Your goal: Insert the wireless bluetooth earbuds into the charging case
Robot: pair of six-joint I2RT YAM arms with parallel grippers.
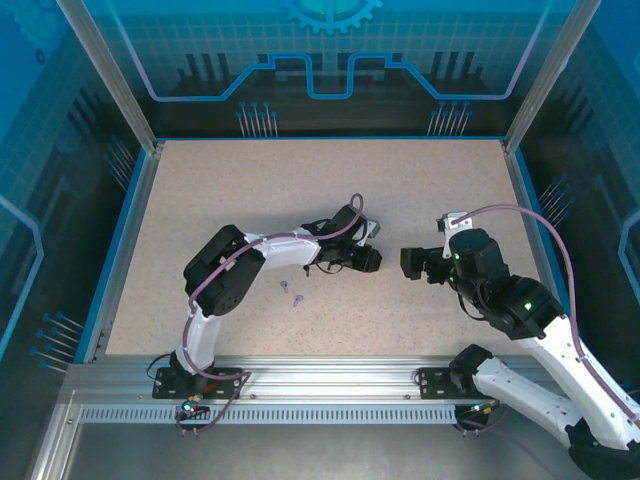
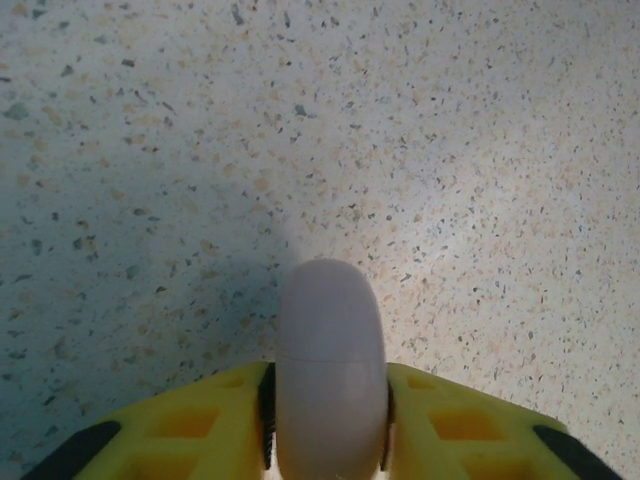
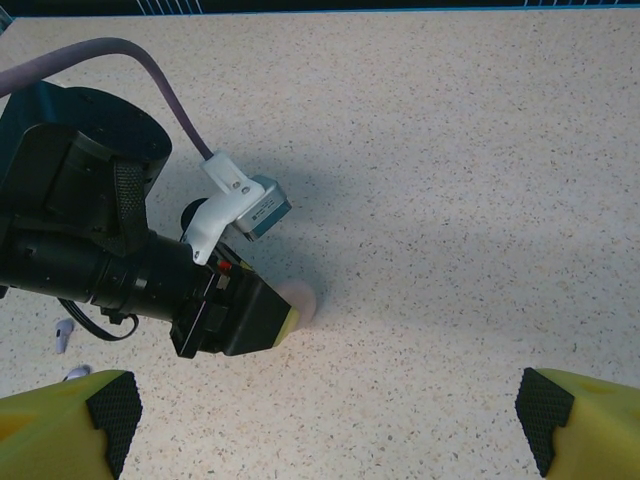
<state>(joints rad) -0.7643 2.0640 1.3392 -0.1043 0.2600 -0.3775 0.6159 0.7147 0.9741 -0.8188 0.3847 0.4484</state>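
Left jaws: set on either side of the charging case, with the yellow fingers flanking it and dark pads hard against its sides. Cannot tell whether it is clamped or slack.
Case attitude: on edge, thin profile toward the wrist camera. The long axis runs along the fingers, and the rounded end points forward, out past the fingertips. The seam crosses it from finger to finger.
Case position: between the left jaws, low over the counter. Cannot tell whether it touches the counter.
Right jaws: released and spread wide, nothing between them. They face the left jaws across a gap.
Earbuds: two lilac ones lie on the counter behind the left jaws, beside that arm, well apart from both sets of jaws. They are too small to read which way the stems point.
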